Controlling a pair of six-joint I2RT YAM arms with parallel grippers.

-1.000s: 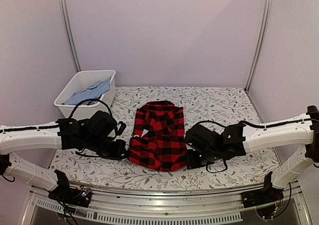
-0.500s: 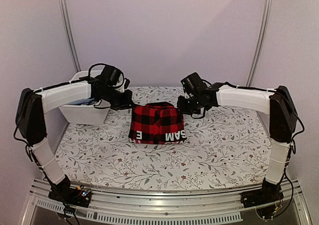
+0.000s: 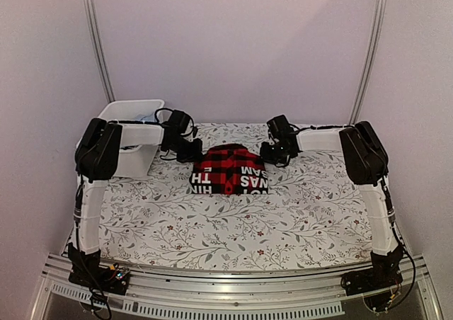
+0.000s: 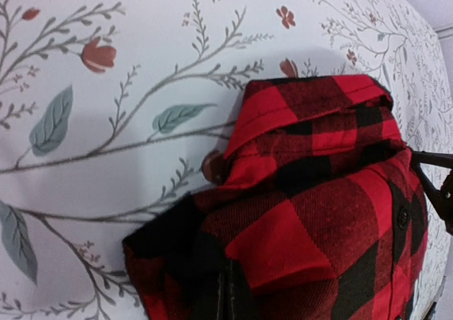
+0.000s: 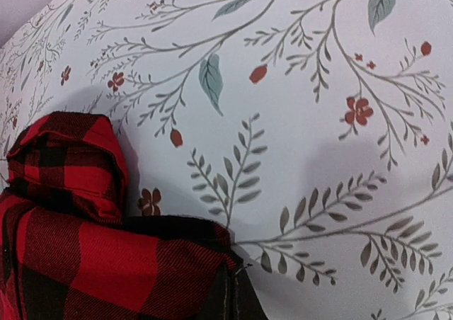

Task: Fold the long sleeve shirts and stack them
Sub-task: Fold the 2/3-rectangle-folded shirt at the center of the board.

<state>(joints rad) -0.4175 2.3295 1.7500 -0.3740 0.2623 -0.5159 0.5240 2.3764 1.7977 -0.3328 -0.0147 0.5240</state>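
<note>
A red-and-black check long sleeve shirt (image 3: pixel 230 171) lies folded at the back middle of the floral table, white letters showing along its near edge. My left gripper (image 3: pixel 192 150) is shut on the shirt's far left corner (image 4: pixel 212 263). On the other side my right gripper (image 3: pixel 269 152) is shut on the far right corner (image 5: pixel 205 270). Both arms reach far back over the table. In the left wrist view (image 4: pixel 228 302) and the right wrist view (image 5: pixel 230 299) each pair of jaws shows pressed together with cloth pinched between them. The collar (image 4: pixel 311 107) lies bunched beyond the left fingers.
A white plastic bin (image 3: pixel 131 139) stands at the back left, partly behind my left arm. Pale walls with metal uprights (image 3: pixel 99 44) close the back. The tablecloth (image 3: pixel 233 228) carries a leaf and flower print.
Both grippers carried the shirt's near edge up and over to the far side, folding it in half. The arms went from higher up near the front to stretched toward the back wall.
</note>
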